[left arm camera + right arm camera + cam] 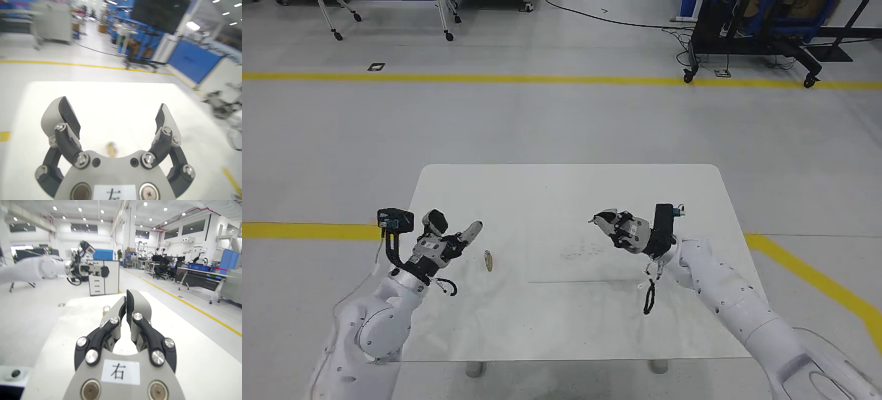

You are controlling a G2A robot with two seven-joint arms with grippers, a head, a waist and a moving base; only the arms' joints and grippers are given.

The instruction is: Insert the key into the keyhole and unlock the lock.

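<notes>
Small brass lock (488,262) lies on the white table (572,190), just by the wide-open left gripper (113,108). The right gripper (126,302) is pinched tight.

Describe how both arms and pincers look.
The left arm and right arm are smooth white shells with black cables looped at the wrists. The left pincer and right pincer have grey fingers, black ribbed pads, black links, white labels.
</notes>
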